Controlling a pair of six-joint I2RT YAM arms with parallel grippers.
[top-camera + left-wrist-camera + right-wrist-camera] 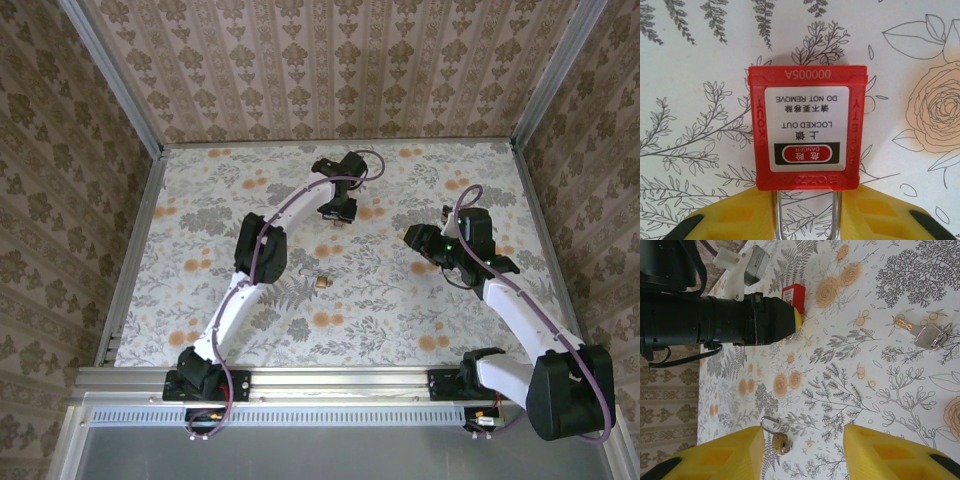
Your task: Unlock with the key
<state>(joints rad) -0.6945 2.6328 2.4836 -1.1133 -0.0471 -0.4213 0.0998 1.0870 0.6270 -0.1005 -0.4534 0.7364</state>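
Note:
A red safety padlock (806,135) with a white warning label lies flat on the flowered table. Its steel shackle (777,215) points toward my left gripper (806,212), whose yellow fingers press against the shackle from both sides. From above, the left gripper (338,212) is at the far middle of the table. The key (922,332), with a brass blade, a silver head and a ring, lies loose on the cloth. My right gripper (802,445) hovers open over the table, holding nothing. From that side the red padlock (793,294) shows at the tip of the left arm.
A small brass padlock (777,440) lies just inside my right gripper's left finger (725,455). The left arm's white forearm (715,320) stretches across the table. Patterned walls close the table on three sides, with a metal rail (300,378) along the near edge.

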